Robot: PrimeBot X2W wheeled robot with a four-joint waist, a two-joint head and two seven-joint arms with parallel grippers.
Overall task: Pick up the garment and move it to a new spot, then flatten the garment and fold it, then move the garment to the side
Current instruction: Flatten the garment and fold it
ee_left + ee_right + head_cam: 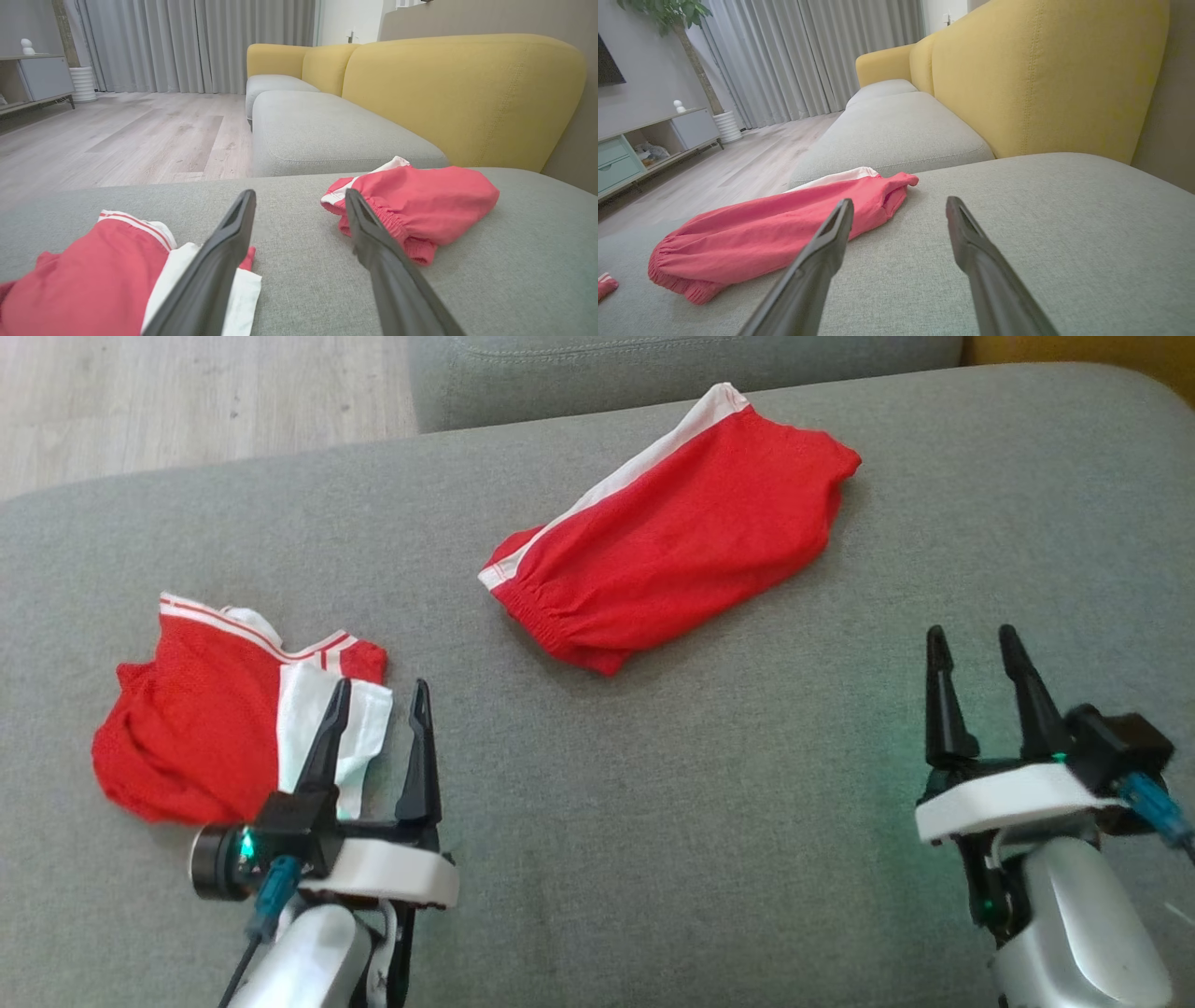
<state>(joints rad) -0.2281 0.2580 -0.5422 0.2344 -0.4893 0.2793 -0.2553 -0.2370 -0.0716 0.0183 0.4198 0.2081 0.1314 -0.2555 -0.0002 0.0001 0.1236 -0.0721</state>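
Observation:
Two garments lie on the grey sofa seat [653,821]. A red and white top [196,719] sits crumpled at the left, also seen low in the left wrist view [79,275]. Red shorts with a white side stripe [672,532] lie folded flat in the middle, farther back [420,200] [775,233]. My left gripper [382,686] [300,192] stands open at the top's right edge, its left finger over the white cloth, nothing between the fingers. My right gripper [971,633] [900,199] is open over bare cushion, right of the shorts.
Yellow backrests [1041,79] rise behind the seat. A second grey cushion [327,130] adjoins at the far side. The wooden floor [126,135] drops off beyond the seat's left edge, with a low cabinet [649,144] and curtains [196,42] further off.

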